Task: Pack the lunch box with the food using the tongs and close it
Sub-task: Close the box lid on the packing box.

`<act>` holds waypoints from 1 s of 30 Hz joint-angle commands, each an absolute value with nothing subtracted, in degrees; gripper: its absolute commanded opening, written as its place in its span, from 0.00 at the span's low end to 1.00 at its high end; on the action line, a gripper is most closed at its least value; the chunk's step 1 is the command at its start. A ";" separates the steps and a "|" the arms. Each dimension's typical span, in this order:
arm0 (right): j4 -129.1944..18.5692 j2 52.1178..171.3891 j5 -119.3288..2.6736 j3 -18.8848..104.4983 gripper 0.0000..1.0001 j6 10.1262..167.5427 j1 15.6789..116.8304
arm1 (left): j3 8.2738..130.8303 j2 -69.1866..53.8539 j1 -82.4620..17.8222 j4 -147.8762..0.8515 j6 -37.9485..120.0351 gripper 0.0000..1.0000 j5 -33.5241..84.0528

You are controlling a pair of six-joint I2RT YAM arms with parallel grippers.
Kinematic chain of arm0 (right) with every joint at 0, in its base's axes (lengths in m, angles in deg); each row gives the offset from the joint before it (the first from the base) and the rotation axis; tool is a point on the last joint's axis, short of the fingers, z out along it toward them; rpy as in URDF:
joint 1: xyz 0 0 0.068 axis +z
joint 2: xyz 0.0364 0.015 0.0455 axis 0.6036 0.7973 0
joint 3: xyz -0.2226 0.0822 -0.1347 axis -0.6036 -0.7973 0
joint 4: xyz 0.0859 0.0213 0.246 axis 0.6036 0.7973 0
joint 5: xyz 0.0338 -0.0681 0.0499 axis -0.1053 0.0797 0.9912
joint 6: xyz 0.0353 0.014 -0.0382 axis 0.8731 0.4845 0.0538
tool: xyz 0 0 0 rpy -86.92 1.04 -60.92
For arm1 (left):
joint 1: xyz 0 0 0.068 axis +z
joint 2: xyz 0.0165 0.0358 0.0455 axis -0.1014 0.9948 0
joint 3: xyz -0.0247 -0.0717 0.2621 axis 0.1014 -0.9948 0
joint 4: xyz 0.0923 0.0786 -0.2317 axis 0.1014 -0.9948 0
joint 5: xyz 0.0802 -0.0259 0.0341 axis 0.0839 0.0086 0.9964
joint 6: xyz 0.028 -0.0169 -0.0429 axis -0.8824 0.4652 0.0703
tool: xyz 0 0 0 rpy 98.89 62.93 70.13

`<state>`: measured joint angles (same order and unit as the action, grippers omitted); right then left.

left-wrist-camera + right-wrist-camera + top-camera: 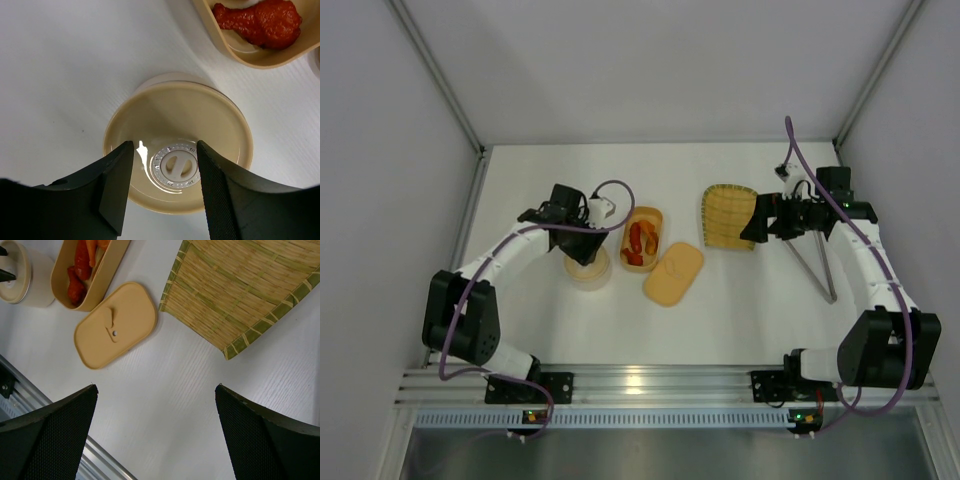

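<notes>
The pale-orange lunch box [641, 240] lies open mid-table with red and orange food [638, 240] inside; the food [260, 22] also shows in the left wrist view. The box's flat lid [674, 273] lies beside it on the table. Left of the box stands the small round tin [588, 268], its tan lid [177, 125] on top. My left gripper [162, 150] hangs open just over that lid, holding nothing. The silver tongs [810, 270] lie on the table at the right. My right gripper [156, 390] is wide open and empty above bare table, between the flat lid [116, 325] and the tongs.
A square yellow woven tray [728, 216] lies right of the lunch box, close under the right gripper, and appears empty [245, 290]. The metal rail [640, 385] runs along the near edge. Grey walls close in the back and both sides.
</notes>
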<state>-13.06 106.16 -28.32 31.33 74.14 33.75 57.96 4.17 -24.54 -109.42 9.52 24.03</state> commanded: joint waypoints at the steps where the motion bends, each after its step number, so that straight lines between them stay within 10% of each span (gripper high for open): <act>1: -13.72 104.41 -27.12 33.09 0.99 73.49 34.84 | 54.86 4.91 -24.19 -122.89 7.76 0.59 26.32; 21: -12.49 104.32 -26.95 33.70 0.99 72.35 35.02 | 53.63 4.91 -24.63 -125.44 6.78 0.63 23.60; 30: -8.72 105.47 -29.31 36.78 0.99 67.62 36.69 | 67.15 -4.49 -24.63 -128.00 10.57 0.80 17.54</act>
